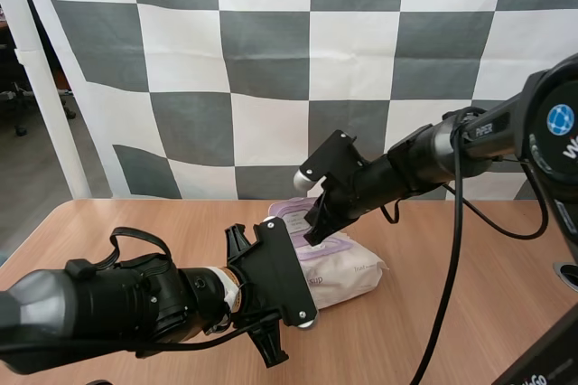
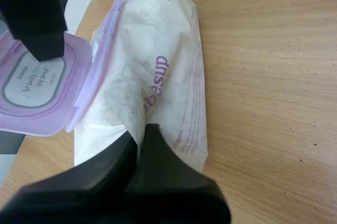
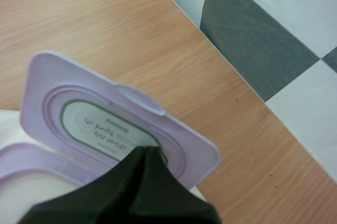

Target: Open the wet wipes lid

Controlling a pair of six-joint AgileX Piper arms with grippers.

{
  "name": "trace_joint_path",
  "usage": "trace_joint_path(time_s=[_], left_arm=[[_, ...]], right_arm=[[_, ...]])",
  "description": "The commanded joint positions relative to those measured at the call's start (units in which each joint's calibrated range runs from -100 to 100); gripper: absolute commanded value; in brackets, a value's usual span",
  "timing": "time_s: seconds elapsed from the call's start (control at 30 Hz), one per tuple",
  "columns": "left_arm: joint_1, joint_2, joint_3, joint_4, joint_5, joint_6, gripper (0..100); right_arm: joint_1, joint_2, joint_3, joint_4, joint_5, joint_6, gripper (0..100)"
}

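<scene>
- Pack (image 1: 354, 269) flat, long axis running away from left gripper (image 2: 143, 132)
- Lid (image 2: 31, 109) stands open toward far edge of table (image 1: 452, 313)
- Both finger pairs pressed together; right gripper (image 3: 143, 151) tip on lid

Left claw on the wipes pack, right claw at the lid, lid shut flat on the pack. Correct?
One thing is off: the lid is open, swung up away from the pack, as the right wrist view shows. The rest holds: the left claw is on the pack and the right claw is at the lid.
</scene>
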Motion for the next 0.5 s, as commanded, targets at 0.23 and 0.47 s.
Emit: trace_joint_path(time_s=[0.23,0.47], left_arm=[[-0.04,0.0,0.0,0.4,1.0,0.0,0],[-0.04,0.0,0.0,0.4,1.0,0.0,0]], right_arm=[[1.0,6.2,-1.2,2.2,-1.7,0.0,0],[1.0,5.8,-1.2,1.8,-2.5,0.0,0]])
